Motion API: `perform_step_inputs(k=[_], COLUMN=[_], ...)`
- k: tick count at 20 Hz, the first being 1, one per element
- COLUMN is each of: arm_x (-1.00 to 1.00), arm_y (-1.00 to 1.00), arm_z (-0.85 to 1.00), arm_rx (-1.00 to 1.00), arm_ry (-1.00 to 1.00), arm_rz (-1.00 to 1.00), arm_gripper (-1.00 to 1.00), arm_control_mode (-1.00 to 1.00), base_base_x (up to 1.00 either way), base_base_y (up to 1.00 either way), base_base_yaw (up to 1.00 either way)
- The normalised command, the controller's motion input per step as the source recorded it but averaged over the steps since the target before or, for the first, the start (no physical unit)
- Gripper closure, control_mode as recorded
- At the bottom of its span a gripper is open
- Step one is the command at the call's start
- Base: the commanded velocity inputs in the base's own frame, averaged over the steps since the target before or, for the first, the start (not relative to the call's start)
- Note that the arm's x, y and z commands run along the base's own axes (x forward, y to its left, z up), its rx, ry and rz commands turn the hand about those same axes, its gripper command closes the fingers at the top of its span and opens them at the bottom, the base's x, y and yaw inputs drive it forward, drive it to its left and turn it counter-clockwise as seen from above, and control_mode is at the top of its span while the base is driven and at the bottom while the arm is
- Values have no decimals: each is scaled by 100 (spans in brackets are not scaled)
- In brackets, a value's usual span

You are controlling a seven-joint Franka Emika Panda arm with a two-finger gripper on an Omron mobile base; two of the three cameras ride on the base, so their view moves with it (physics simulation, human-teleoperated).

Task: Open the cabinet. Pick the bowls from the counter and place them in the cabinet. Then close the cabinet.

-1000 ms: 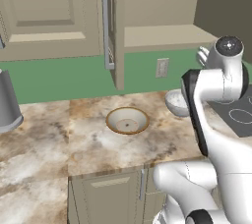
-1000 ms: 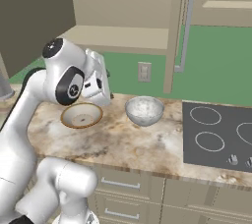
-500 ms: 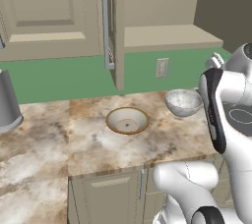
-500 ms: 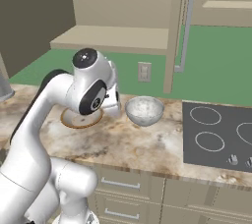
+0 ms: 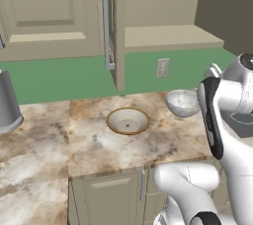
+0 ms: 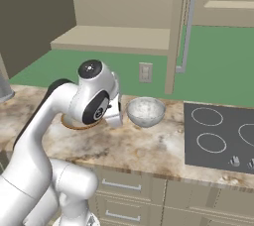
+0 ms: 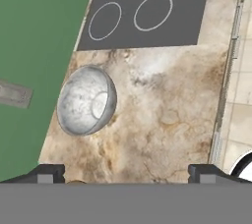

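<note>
The cabinet has both doors swung open, one edge-on with its silver handle, and its shelf is bare. On the counter sit two bowls. The cream bowl with an orange-brown rim is half hidden behind my arm in the right base view. The mottled grey bowl stands to its right, near the stovetop. My gripper is open and holds nothing. It hovers over the counter just short of the grey bowl.
The dark stovetop lies right of the grey bowl. A tall grey cylinder stands at the counter's far left. A wall outlet sits on the green backsplash. The counter's front edge runs beside the hand.
My arm has swung right, away from above the cream bowl and toward the grey bowl. The gripper stays open and both bowls stay put.
</note>
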Motion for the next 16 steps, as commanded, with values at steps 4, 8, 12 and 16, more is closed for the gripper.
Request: perform_step_inputs(k=[4, 8, 12, 16], arm_x=[0, 0, 0, 0], arm_y=[0, 0, -6, -2], arm_z=[-30, -34, -27, -23], arm_rx=[3, 4, 7, 5], arm_ry=[17, 14, 5, 0], arm_rz=[0, 0, 9, 16], arm_gripper=[-100, -100, -100, -100], arm_control_mode=[-100, -100, -100, -100], base_base_x=[0, 0, 0, 0], base_base_y=[0, 0, 0, 0], base_base_yaw=[0, 0, 0, 0])
